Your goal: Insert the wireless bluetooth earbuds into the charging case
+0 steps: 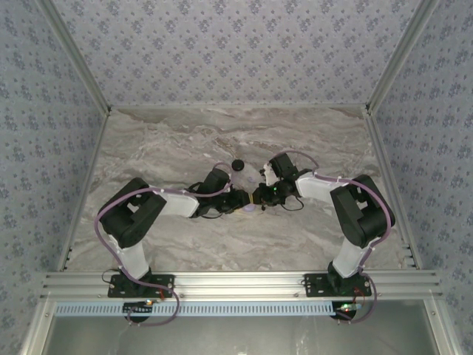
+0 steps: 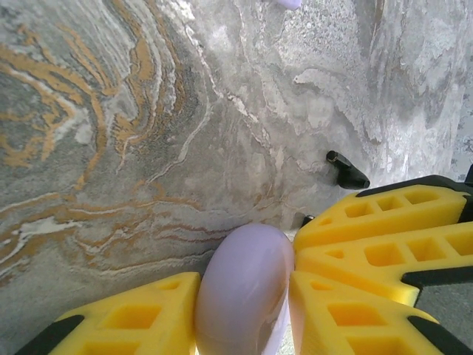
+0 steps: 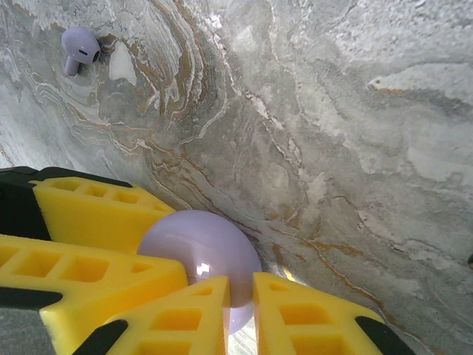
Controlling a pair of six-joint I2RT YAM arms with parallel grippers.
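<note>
While both grippers [image 1: 244, 200] [image 1: 259, 197] clamp the case [image 2: 244, 296], table [image 1: 148, 148] edges seem distant.

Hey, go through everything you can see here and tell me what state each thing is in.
charging case, gripped from both sides by the two grippers; cannot tell whether the lid is open or shut.
lavender earbud, lying loose on the table, outside the case.
left gripper, jaws closed on the case.
right gripper, jaws closed on the case's edge.
black puck, resting on the table, untouched.
</note>
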